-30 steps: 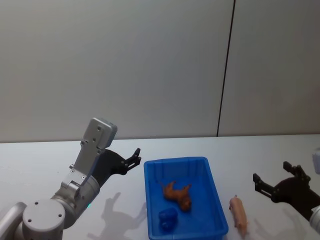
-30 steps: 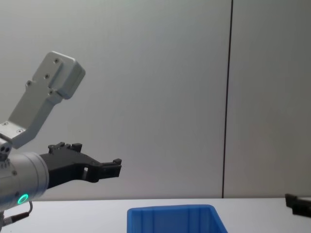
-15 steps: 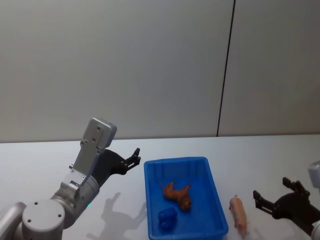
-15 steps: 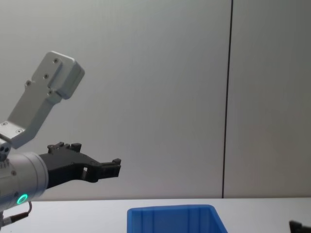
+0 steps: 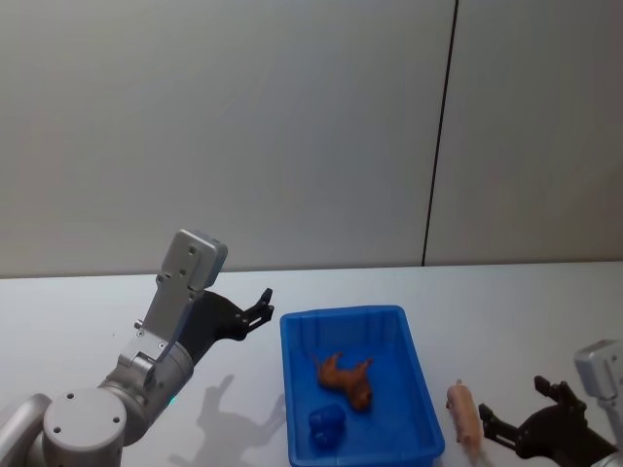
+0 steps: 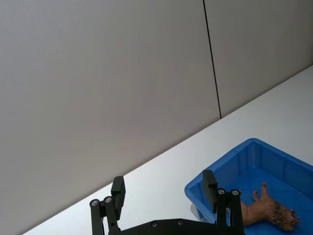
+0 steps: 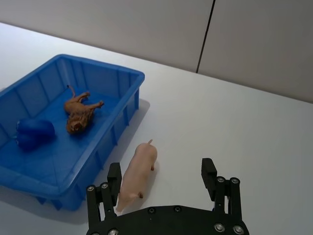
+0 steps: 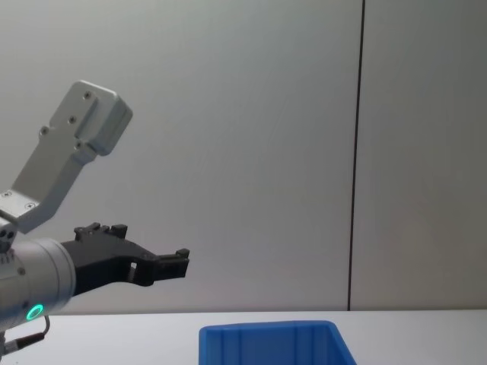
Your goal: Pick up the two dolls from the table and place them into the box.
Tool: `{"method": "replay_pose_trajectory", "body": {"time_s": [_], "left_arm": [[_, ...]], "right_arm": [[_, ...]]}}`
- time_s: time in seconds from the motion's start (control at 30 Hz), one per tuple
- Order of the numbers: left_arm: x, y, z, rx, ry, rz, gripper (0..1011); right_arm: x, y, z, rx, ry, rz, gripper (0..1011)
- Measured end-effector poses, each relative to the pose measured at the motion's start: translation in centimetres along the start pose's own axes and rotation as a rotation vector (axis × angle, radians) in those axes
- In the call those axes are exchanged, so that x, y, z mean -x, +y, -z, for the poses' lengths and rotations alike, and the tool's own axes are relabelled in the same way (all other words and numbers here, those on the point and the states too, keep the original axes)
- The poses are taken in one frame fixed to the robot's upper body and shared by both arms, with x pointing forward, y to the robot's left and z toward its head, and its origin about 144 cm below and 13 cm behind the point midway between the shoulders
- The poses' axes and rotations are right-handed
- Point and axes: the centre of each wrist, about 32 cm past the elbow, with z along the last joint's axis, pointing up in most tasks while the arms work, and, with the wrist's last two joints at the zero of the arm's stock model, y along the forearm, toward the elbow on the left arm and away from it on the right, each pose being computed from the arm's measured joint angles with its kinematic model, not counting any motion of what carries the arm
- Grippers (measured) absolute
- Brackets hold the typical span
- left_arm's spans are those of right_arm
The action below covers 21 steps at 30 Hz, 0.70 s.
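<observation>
Motion is all on the right side: the right gripper [image 5: 516,409] has sunk lower and drawn in toward the pink pig doll [image 5: 464,416] over the last second, while the pig has not shifted. The left gripper [image 5: 261,309] has not moved; it hangs raised above the table [image 5: 506,311], just left of the box [image 5: 341,315], parked. The brown lion doll [image 5: 348,377] lies on its side in the middle of the box, as it did a second ago, with a blue lump [image 5: 326,426] near it toward the near wall. So one doll is already home, and I judge the work in hand to be the approach on the second.

The pig lies on the table just right of the box's right wall, close to it but apart, its length running near to far. In the right wrist view the right gripper [image 7: 161,181] is spread wide and carries nothing; the pig [image 7: 138,174] sits ahead of it, its near end close beside one finger [image 7: 114,183] rather than centred in the gap, and nothing touches it yet. The gripper probably needs to shift toward the box to straddle the pig before closing. The left gripper [image 6: 164,188] is likewise released and empty.
</observation>
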Motion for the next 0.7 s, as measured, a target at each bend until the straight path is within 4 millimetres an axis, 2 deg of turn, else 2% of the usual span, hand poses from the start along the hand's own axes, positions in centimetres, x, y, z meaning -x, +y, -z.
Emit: {"method": "replay_pose_trajectory", "body": {"time_s": [0.7], "left_arm": [[0.0,0.0,0.0,0.0,0.0,0.0,1001]], "right_arm": [[1.7,1.7,2.0,0.034,-0.022,-0.007,1003]]}}
